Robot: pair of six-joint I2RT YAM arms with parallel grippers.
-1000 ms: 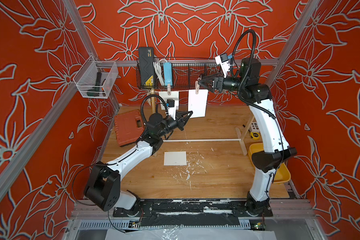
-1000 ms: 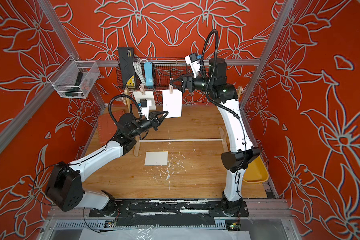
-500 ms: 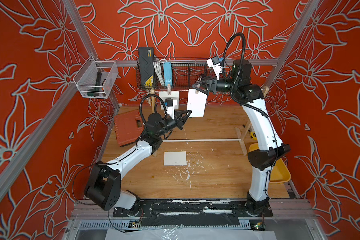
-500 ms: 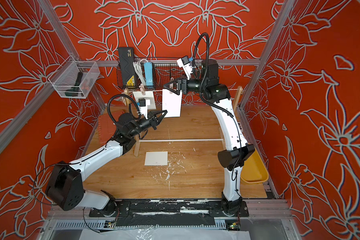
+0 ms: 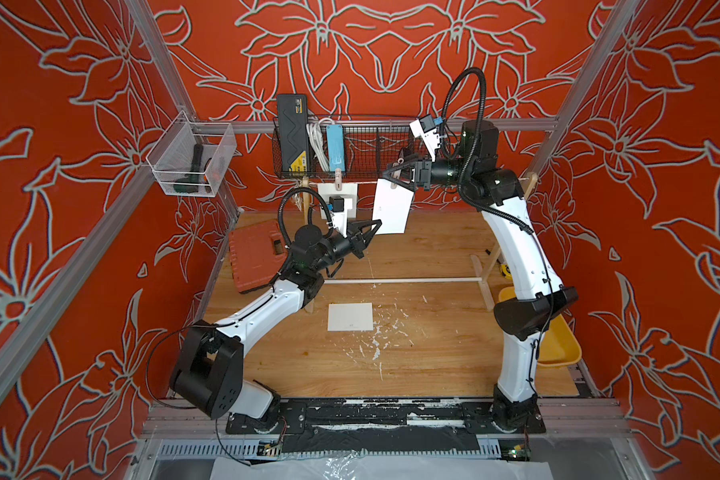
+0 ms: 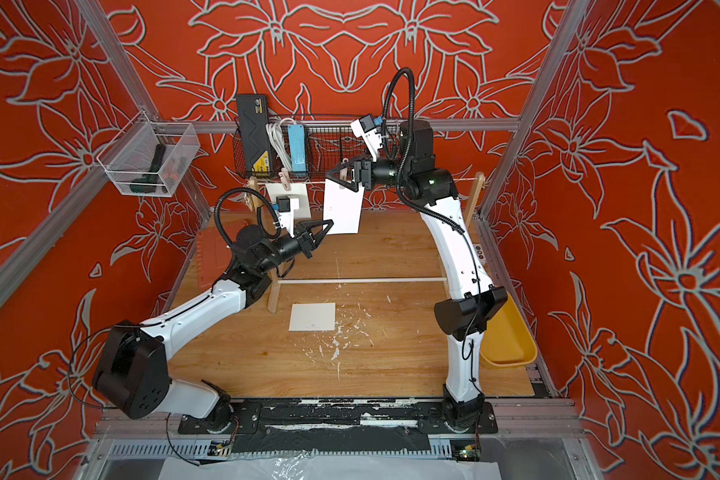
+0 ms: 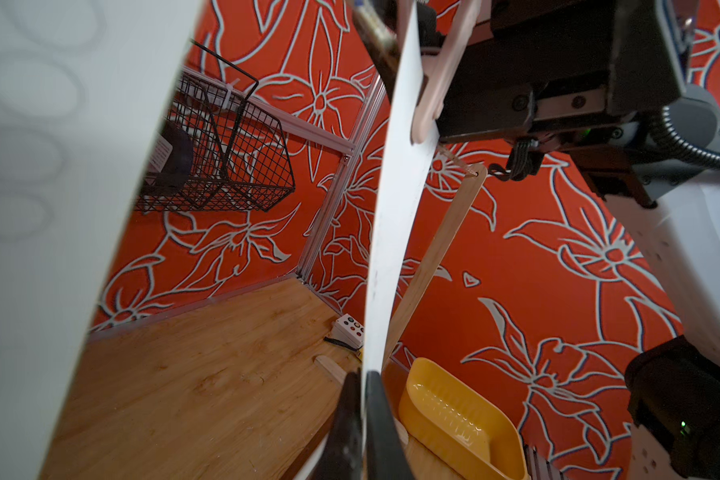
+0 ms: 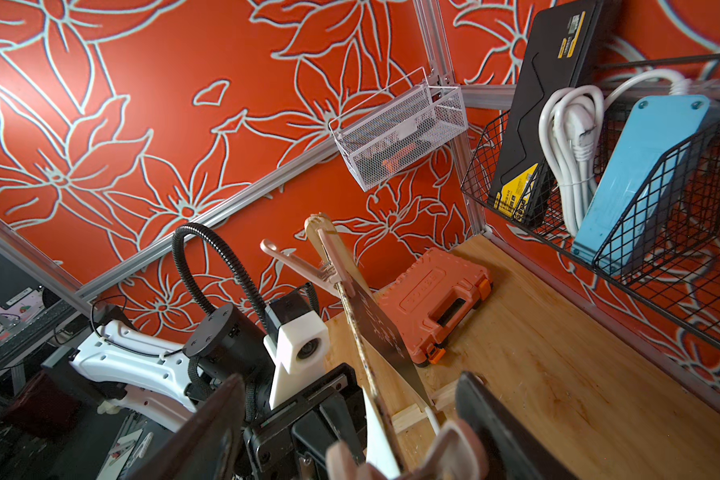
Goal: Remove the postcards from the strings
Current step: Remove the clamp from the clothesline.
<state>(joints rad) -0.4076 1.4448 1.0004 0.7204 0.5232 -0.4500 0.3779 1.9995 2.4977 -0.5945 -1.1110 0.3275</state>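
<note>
Left claw (image 5: pixel 375 227) is clamped shut on the middle postcard (image 5: pixel 391 210), pinching its 7 o'clock corner in both top views. The card hangs crooked off the string (image 7: pixel 456 158).

Right claw (image 5: pixel 393 169) sits at that card's 12 o'clock edge with its jaws apart, one on each side of the pink clothespeg (image 7: pixel 437 91) pinning the card to the string. From its wrist camera, one finger looks right up against the peg and the other has a clear gap.

At about 9 o'clock from there, a second postcard (image 5: pixel 350 193) hangs from another pink peg (image 5: pixel 339 176), partly hidden behind the left arm's wrist camera. The string runs between two pale wooden uprights (image 5: pixel 305 195) (image 5: pixel 531 183) across the 12 o'clock end of the counter (image 5: pixel 433 345).

The third postcard (image 5: pixel 350 316) lies flat near the middle of the counter, roughly 6 o'clock from the left claw. There are white flecks beside it, and its tiny mark is too small to read.

As for writing, the black case (image 5: pixel 292 133) in the wire basket (image 5: pixel 371 149) on the back wall has a yellow label with print I can't make out. The orange tool case (image 5: pixel 252 253) at the counter's 10 o'clock has raised lettering, also unreadable. A yellow tray (image 5: pixel 558 345) sits at 4 o'clock.
</note>
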